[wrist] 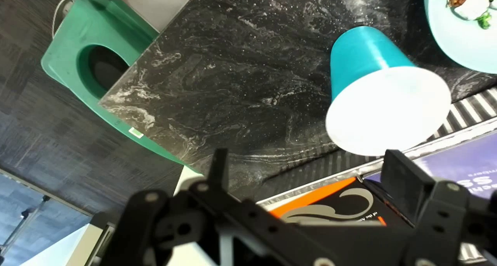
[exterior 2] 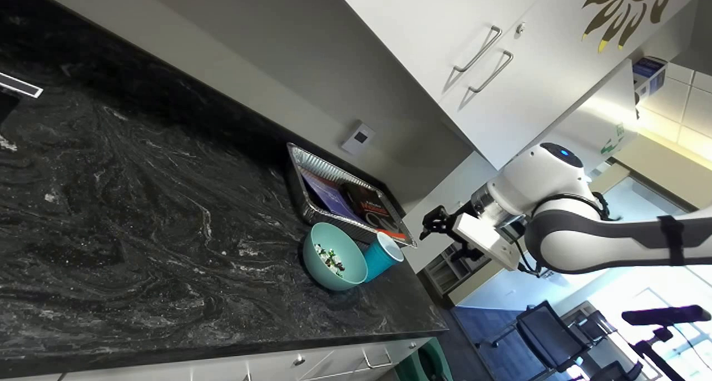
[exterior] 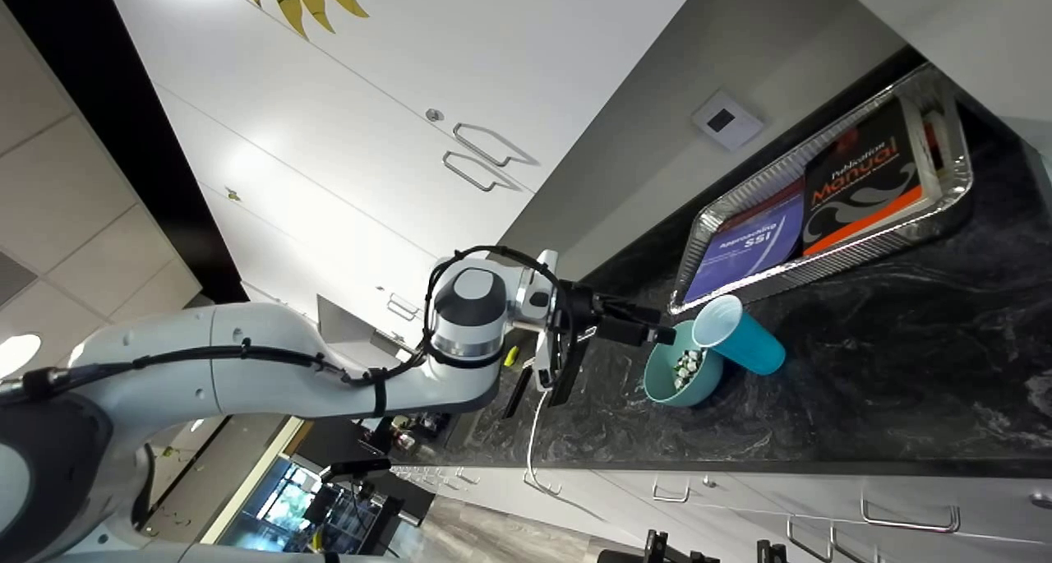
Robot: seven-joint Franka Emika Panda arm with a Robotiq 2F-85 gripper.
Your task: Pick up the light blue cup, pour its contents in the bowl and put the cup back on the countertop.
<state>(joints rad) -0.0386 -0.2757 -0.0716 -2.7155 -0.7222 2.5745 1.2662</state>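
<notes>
Light blue cylindrical cup (wrist: 363,58), pale inside: stood upright on the glossy black stone surface (wrist: 252,83) with pale veining. In the wrist view its mouth read as bright white; interior detail was washed out. Round teal-green bowl (exterior 2: 336,237) with a smooth inside: stood upright just beside the cup; the wrist view showed a strip of dark surface between the two. Bowl held a small heap of white and green pieces (wrist: 471,6) with brown bits among them.

Fingers (wrist: 405,184): black, set wide apart in the wrist view, clear of the cup. In an exterior view they hung in the air, apart from cup and bowl, at the end of the white jointed robot arm (exterior 2: 548,181).

Silver foil tray (exterior: 822,265) with ribbed walls: lay near the cup and bowl. Contained a black book with an orange band (exterior: 859,177), lettered "Manual", and a purple-blue book (exterior: 744,251) lettered "Approaching SSI". Cup mouth overlapped the tray rim in the wrist view; contact could not be told.

White square wall unit (exterior: 727,119): mounted above the tray. Green plastic bin (wrist: 72,56) with a round opening: stood at the end of the surface.
</notes>
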